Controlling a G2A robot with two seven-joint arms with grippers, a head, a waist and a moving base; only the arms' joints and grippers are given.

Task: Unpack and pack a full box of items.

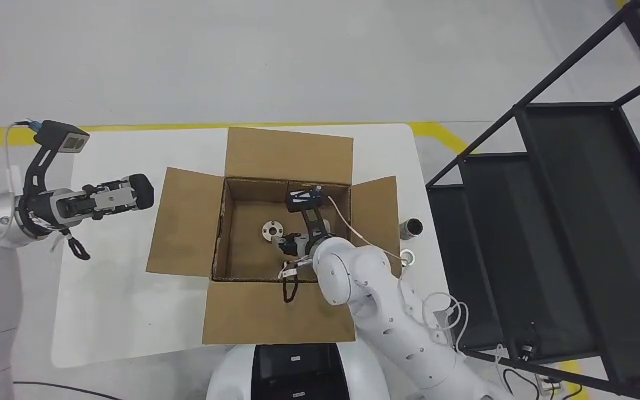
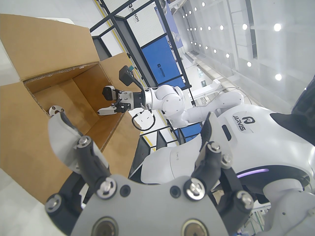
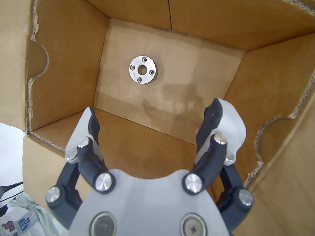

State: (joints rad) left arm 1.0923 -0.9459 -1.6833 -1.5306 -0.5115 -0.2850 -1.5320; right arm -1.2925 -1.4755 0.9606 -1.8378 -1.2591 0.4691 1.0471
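Observation:
An open cardboard box (image 1: 285, 155) stands mid-table with all its flaps spread out. On its floor lies a round metal flange (image 1: 271, 229) with a centre hole and several small holes. In the right wrist view, the flange (image 3: 142, 69) lies beyond my right gripper (image 3: 151, 106), which is open and empty. That gripper (image 1: 288, 255) hangs inside the box near its front wall. My left gripper (image 1: 140, 190) is open and empty, held to the left of the box above the table. From the left wrist view, the left gripper (image 2: 133, 117) faces the box (image 2: 49, 50), the flange (image 2: 56, 110) and the right gripper (image 2: 104, 101).
A small dark grey cylinder (image 1: 410, 229) stands on the white table (image 1: 110, 310) just right of the box's right flap. A black metal stair frame (image 1: 540, 200) stands beyond the table's right edge. Bare tabletop lies left of and in front of the box.

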